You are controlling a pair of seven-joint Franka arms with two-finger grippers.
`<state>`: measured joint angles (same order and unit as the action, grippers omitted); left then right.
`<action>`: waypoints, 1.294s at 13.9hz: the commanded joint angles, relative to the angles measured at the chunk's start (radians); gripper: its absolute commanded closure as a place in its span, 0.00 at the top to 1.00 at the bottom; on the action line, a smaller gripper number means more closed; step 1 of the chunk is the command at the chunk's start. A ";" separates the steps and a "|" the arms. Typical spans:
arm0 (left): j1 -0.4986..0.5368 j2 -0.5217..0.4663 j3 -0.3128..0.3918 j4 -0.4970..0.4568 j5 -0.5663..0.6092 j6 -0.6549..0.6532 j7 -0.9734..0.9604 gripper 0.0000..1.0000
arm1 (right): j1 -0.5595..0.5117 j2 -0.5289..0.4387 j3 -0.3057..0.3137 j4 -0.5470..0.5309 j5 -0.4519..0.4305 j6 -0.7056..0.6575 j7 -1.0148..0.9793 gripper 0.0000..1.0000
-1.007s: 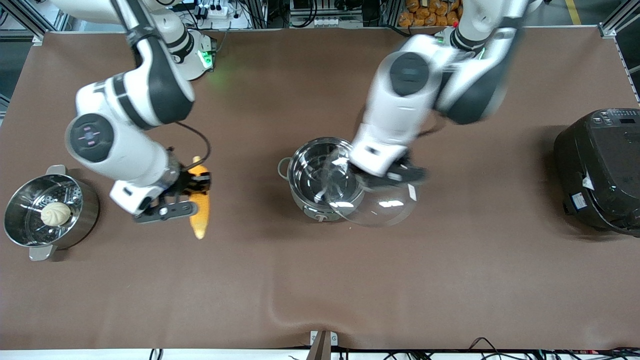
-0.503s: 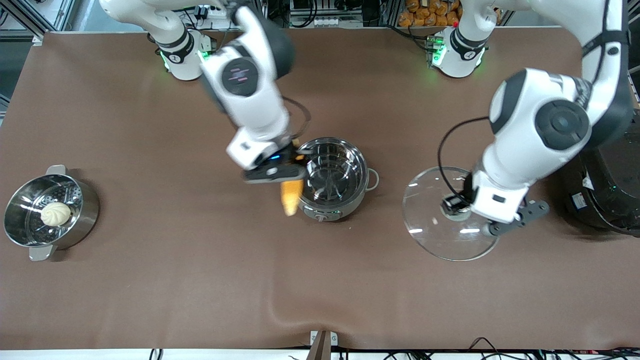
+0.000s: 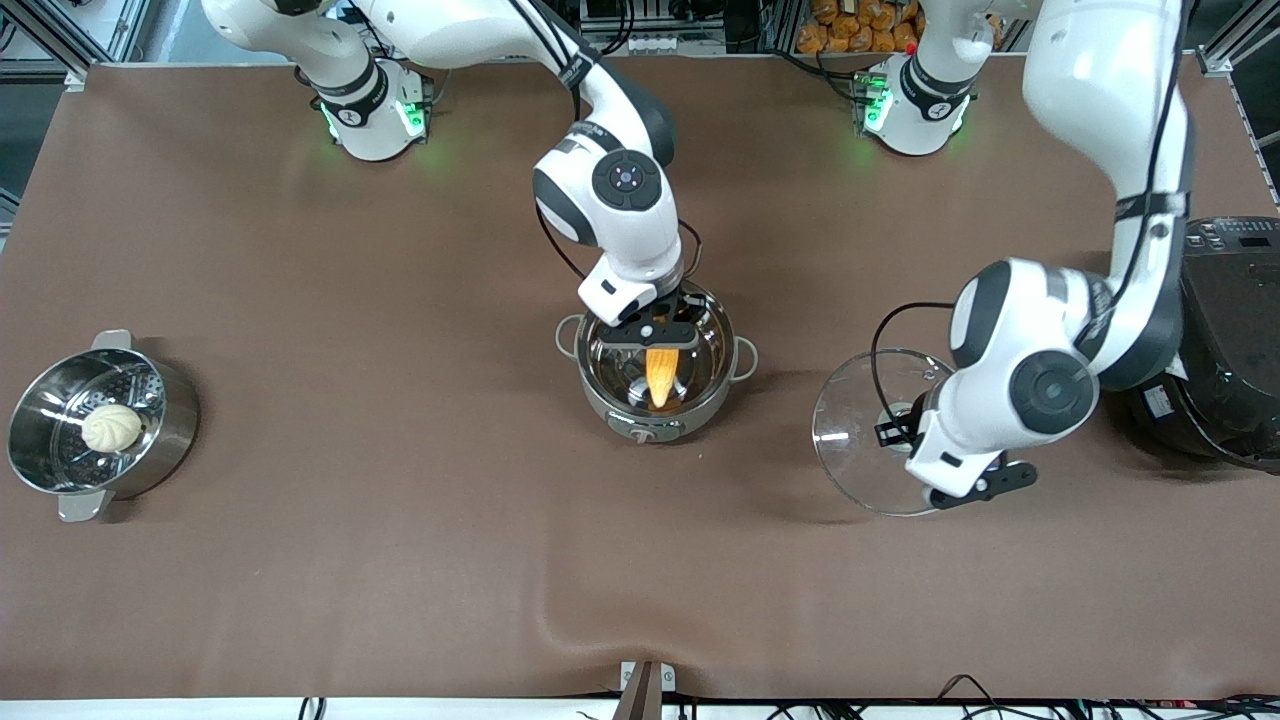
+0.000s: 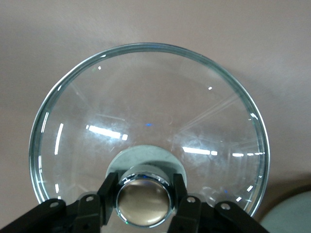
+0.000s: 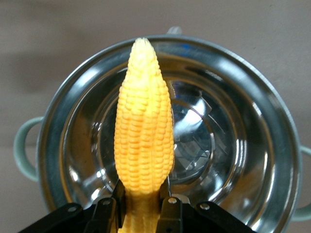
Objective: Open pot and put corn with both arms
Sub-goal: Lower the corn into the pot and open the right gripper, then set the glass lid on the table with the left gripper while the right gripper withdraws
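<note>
Tbl [image 3: 300, 560]: corn [image 3: 660, 373] over pot [image 3: 612, 410]

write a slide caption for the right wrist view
Right gripper holds the corn by its thick end over the open pot.

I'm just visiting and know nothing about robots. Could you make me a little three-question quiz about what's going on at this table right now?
1. True or false: the glass lid sits on the pot.
2. What does the right gripper hold over the pot? A) a white bun B) the corn C) a spoon
3. Fill in: the left gripper is shut on the lid's ____.

Key
1. False: the lid is off the pot, toward the left arm's end of the table, near the black cooker.
2. B: the cob is gripped at its thick end, with its tapered tip over the open pot.
3. Knob: one finger sits on each side of it.
</note>
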<state>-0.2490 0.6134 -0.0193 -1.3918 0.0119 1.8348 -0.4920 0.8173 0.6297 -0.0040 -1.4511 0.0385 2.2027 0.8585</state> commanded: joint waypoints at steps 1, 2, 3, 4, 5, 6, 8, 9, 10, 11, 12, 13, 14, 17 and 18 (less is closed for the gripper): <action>0.023 0.037 -0.004 0.016 -0.012 -0.003 0.053 0.00 | -0.017 0.002 -0.001 0.028 -0.014 -0.038 0.010 0.15; 0.031 0.043 -0.004 0.001 -0.012 0.004 0.055 0.00 | -0.018 0.002 -0.001 0.028 -0.014 -0.043 0.010 0.20; 0.039 0.036 -0.005 -0.036 -0.010 0.042 0.056 0.00 | -0.018 0.004 -0.001 0.028 -0.016 -0.043 0.011 0.41; 0.045 0.016 -0.005 -0.097 -0.010 0.105 0.061 0.00 | -0.011 0.002 -0.004 0.020 -0.029 -0.043 0.011 0.68; 0.051 -0.007 -0.005 -0.154 -0.010 0.162 0.065 0.00 | -0.013 -0.002 -0.008 0.018 -0.076 -0.067 0.011 0.81; 0.059 -0.030 -0.005 -0.198 -0.010 0.199 0.085 0.00 | -0.015 -0.007 -0.008 0.029 -0.103 -0.119 0.011 0.87; 0.077 -0.046 -0.004 -0.223 -0.010 0.213 0.113 0.00 | -0.026 -0.030 -0.008 0.038 -0.095 -0.168 0.002 0.94; 0.083 -0.044 -0.005 -0.225 -0.010 0.215 0.119 0.00 | -0.058 -0.053 -0.008 0.038 -0.091 -0.182 -0.006 0.95; 0.083 -0.046 -0.004 -0.237 -0.010 0.230 0.121 0.00 | -0.104 -0.082 -0.005 0.038 -0.083 -0.222 -0.056 0.95; 0.085 -0.056 -0.004 -0.263 -0.010 0.256 0.121 0.00 | -0.153 -0.111 -0.004 0.040 -0.065 -0.278 -0.141 0.95; 0.085 -0.067 -0.004 -0.295 -0.010 0.286 0.121 0.00 | -0.211 -0.146 -0.007 0.038 -0.037 -0.320 -0.223 0.95; 0.085 -0.081 -0.004 -0.332 -0.010 0.326 0.121 0.00 | -0.272 -0.177 -0.007 0.034 -0.025 -0.351 -0.295 0.95; 0.085 -0.089 -0.004 -0.372 -0.010 0.375 0.121 0.00 | -0.317 -0.200 -0.008 0.031 -0.025 -0.369 -0.335 0.95; 0.083 -0.075 -0.004 -0.423 -0.004 0.460 0.124 0.00 | -0.447 -0.260 -0.008 0.029 -0.025 -0.422 -0.369 0.94; 0.086 -0.080 -0.004 -0.443 0.012 0.460 0.125 0.00 | -0.481 -0.280 -0.008 0.028 -0.028 -0.449 -0.415 0.94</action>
<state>-0.1678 0.5826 -0.0211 -1.7672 0.0130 2.2708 -0.3905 0.3892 0.4032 -0.0333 -1.3895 -0.0013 1.7840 0.4852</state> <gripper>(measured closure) 0.498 0.057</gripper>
